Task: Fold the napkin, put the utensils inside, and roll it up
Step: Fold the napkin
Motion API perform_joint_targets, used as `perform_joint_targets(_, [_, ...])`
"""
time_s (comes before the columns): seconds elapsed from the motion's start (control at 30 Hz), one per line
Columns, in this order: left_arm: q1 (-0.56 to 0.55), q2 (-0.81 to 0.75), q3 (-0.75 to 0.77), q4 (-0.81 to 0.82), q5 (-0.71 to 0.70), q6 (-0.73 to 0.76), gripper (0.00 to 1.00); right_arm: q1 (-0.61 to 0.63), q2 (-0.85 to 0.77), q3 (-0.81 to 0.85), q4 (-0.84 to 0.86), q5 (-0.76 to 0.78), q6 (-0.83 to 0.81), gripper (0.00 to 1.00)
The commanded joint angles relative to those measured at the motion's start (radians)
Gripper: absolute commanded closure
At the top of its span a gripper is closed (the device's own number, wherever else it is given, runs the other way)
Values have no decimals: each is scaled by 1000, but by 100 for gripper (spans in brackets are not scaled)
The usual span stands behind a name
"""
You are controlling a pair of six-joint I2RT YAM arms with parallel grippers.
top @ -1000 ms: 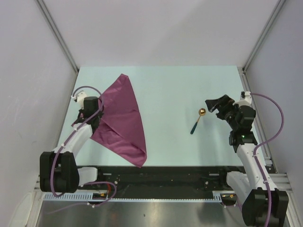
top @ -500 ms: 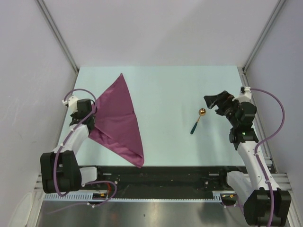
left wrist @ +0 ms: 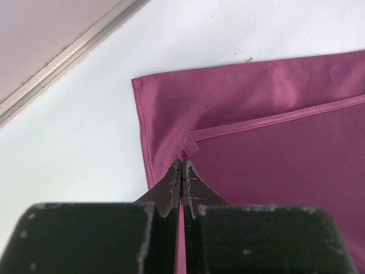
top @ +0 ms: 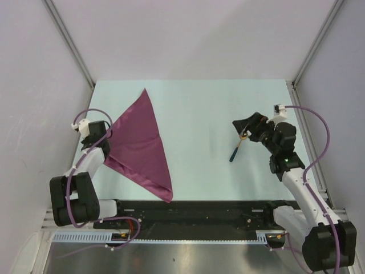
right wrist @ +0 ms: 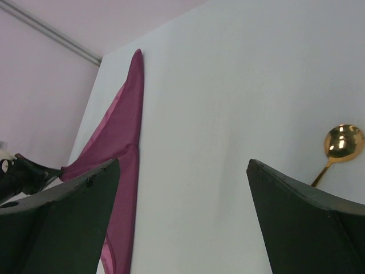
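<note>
**Magenta napkin pinched, spoon lying loose**

So the napkin's folded into a triangle on the left side of the table. Left jaws are clamped tight on a corner of its top layer. Right jaws are spread wide, hovering by the spoon's gold bowl, well apart from the cloth.
</note>
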Motion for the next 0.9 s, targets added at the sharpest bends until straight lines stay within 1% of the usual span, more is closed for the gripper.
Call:
perform_joint_targets(0.0, [31, 5, 25, 25, 5, 23, 98, 68, 25, 5, 23, 40, -16, 2])
perform_joint_targets(0.17, [75, -16, 30, 23, 30, 19, 98, 138, 57, 12, 26, 54, -18, 2])
perform_joint_targets(0.27, [100, -18, 41, 28, 63, 33, 98, 157, 71, 14, 27, 65, -21, 2])
perform_joint_targets(0.53, [164, 14, 71, 28, 137, 49, 96, 200, 105, 52, -19, 77, -44, 2])
perform_joint_targets(0.7, [191, 50, 84, 31, 183, 47, 94, 237, 102, 67, -34, 120, -48, 2])
perform_joint_targets(0.8, [191, 74, 79, 40, 195, 42, 91, 261, 104, 66, -39, 139, -45, 2])
perform_joint_targets(0.87, [191, 91, 87, 33, 192, 41, 84, 280, 102, 66, -42, 149, -45, 2])
